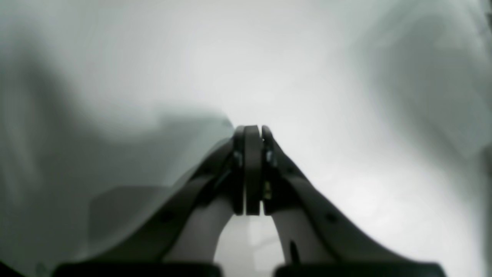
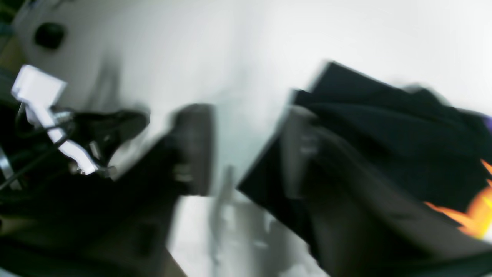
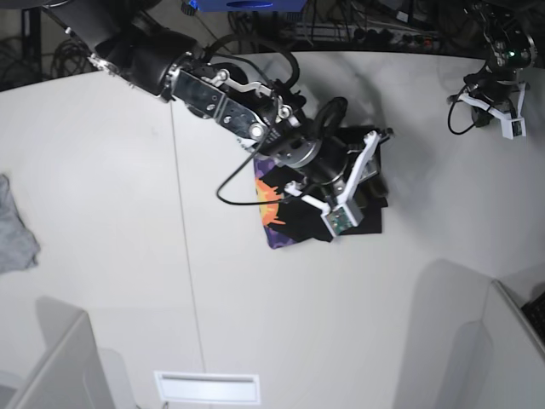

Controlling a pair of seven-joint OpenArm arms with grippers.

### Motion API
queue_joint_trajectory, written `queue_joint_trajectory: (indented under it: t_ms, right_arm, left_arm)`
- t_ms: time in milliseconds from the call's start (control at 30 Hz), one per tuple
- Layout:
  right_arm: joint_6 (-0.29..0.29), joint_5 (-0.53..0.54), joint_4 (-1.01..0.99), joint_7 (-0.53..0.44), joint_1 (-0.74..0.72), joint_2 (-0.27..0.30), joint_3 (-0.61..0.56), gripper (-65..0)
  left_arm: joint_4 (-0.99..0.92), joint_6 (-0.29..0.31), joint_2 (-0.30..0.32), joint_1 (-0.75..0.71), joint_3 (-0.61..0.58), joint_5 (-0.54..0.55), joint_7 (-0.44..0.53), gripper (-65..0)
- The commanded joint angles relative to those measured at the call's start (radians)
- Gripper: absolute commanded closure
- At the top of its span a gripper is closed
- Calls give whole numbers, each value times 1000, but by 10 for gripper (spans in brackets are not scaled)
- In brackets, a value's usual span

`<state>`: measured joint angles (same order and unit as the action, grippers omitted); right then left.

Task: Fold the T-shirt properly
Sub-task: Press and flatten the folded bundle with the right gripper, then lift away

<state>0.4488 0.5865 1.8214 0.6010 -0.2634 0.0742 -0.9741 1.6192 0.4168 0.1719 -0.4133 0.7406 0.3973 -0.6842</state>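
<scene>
The black T-shirt lies folded into a small rectangle mid-table, its orange sun and purple print showing at its left end. My right arm reaches over it, the wrist well above the cloth. In the blurred right wrist view my right gripper has its fingers apart with white table between them. The T-shirt lies against the right-hand finger, and the orange print shows at the frame's edge. My left gripper is shut on nothing over bare white table, and the left arm sits at the far right corner.
A small grey cloth lies at the table's left edge. White box-like panels stand at the near left and near right. Cables and equipment crowd the far edge.
</scene>
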Motion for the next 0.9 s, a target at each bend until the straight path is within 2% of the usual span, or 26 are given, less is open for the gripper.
queue_joint_trajectory:
  t_ms: [0, 33, 133, 200, 267, 533, 700, 867]
  right_arm:
    - [-5, -3, 28, -26, -1, 0, 51, -71]
    - [-5, -3, 25, -26, 14, 11, 97, 0]
    - [-6, -1, 1, -19, 63, 23, 223, 0]
    - [-12, 3, -30, 27, 79, 20, 286, 0]
    - [-12, 2, -68, 64, 77, 17, 294, 0]
    - [-12, -3, -249, 61, 45, -24, 294, 0]
    - [-14, -3, -334, 61, 8, -72, 292, 0]
    - [-14, -3, -423, 47, -15, -161, 291, 0]
  left_arm:
    - [16, 1, 16, -3, 6, 9, 17, 0]
    - [16, 1, 16, -3, 6, 9, 17, 0]
    - [17, 1, 15, -3, 6, 9, 17, 0]
    - [16, 1, 15, -3, 6, 9, 17, 0]
    - [16, 1, 15, -3, 6, 9, 17, 0]
    - [23, 1, 15, -19, 6, 9, 17, 0]
    - [22, 1, 15, -25, 6, 9, 17, 0]
    - [22, 1, 15, -25, 6, 9, 17, 0]
